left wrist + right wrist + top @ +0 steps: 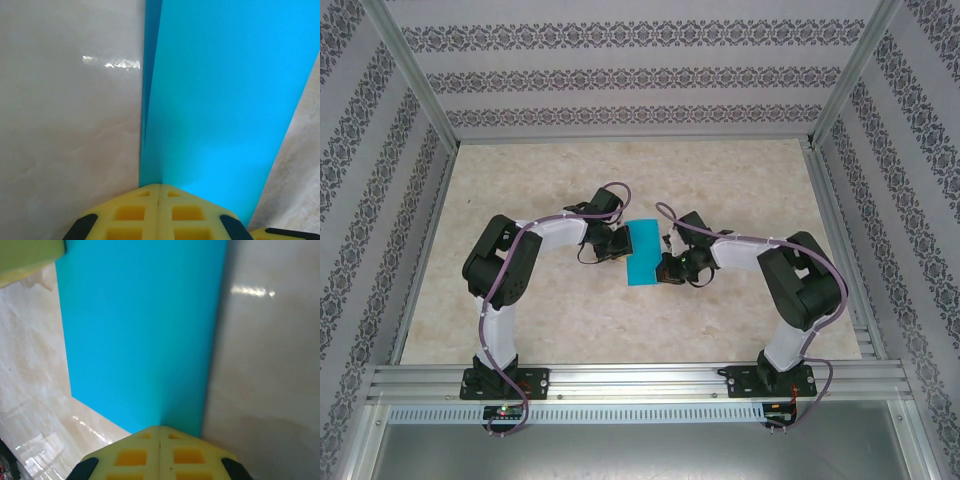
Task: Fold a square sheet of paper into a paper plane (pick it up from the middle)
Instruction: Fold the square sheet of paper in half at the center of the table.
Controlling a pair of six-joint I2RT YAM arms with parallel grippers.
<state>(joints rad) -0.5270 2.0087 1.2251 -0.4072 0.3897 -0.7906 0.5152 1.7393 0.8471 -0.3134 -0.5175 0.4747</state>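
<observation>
The square sheet of paper [643, 253] lies flat mid-table, folded into a narrow cyan-blue rectangle; a second layer peeks out along its left edge in the left wrist view [149, 75]. My left gripper [620, 241] is shut, its joined yellow tips [159, 186] pressed down on the paper [225, 100] at its left side. My right gripper [667, 268] is also shut, its tips [160, 428] resting on the paper [140, 330] near its right edge. Neither pair of fingers has paper between them. The paper plane is out of view.
The beige marbled tabletop [520, 310] surrounds the paper, framed by aluminium rails [640, 380] and patterned walls. The left gripper's yellow finger [30, 260] shows at the far corner of the paper in the right wrist view.
</observation>
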